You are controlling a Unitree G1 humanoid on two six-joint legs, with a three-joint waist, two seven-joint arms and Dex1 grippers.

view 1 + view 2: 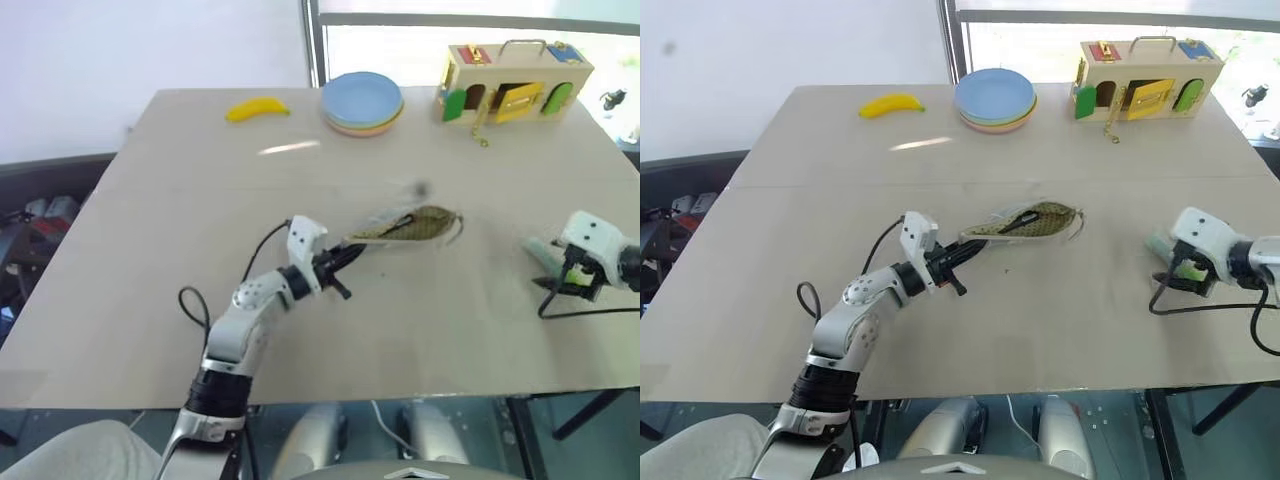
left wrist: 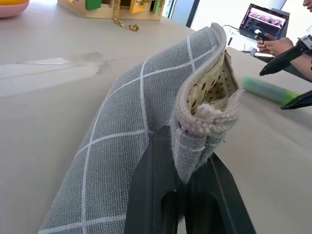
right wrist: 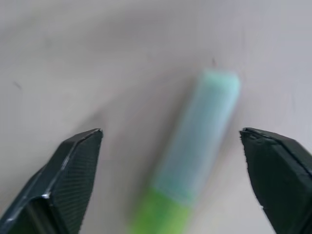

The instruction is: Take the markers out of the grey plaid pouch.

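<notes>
The left gripper (image 2: 187, 168) was closed on one end of the pouch (image 1: 1025, 222), its two black fingers (image 2: 151, 190) pinching the fabric edge. The pouch stretched away from that grip over the middle of the table (image 1: 940, 330), with its far end resting near the table's centre. In the left wrist view its mouth gaped, showing a yellowish lining with dark dots, and the grey outside carried pale grid lines.

The right gripper (image 3: 170, 146) stood with its jaws wide apart, holding nothing. The green marker (image 3: 195, 156) lay on the table between the two fingertips (image 3: 78, 161), touching neither as far as could be seen; one part was pale mint and the other bright green. In the head views it lay at the table's right side, just beside the right gripper (image 1: 1188, 270) and well apart from the pouch. The left wrist view also showed it on the table beyond the pouch's mouth.

At the far edge of the table lay a banana (image 1: 257, 108), a stack of plates (image 1: 362, 102) and a wooden box (image 1: 515, 82) with coloured doors and latches. A person's hands (image 2: 275, 45) held a phone beside an open laptop (image 2: 265, 20) beyond the table.

No brand, label or writing could be read on the marker, pouch or box; the laptop's screen was too small to read.
</notes>
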